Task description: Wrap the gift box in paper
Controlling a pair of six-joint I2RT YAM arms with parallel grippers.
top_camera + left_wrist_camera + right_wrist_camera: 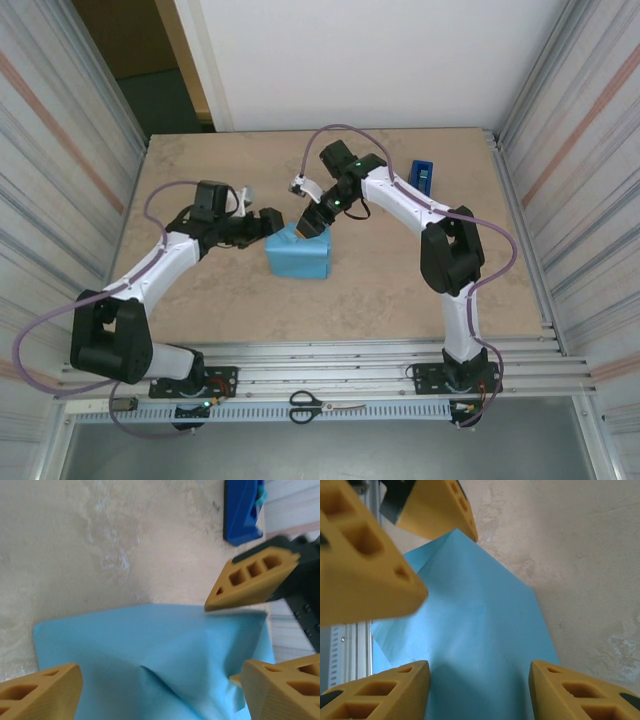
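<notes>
The paper [298, 255] lies light-blue side out, folded over a boxy shape in the middle of the table; the gift box is hidden under it. My left gripper [272, 222] is at the parcel's far-left corner. In the left wrist view it [160, 680] is open, its jaws wide apart over a creased fold of the paper [150, 650]. My right gripper [315, 222] hangs over the parcel's far edge, close beside the left one. In the right wrist view it [480, 672] is open, straddling the smooth paper [480, 625] without clamping it.
A small royal-blue tape dispenser [423, 176] stands at the back right, also in the left wrist view [242, 510]. Scissors [320, 405] lie on the front rail between the arm bases. Corrugated walls close in both sides of the table [420, 300].
</notes>
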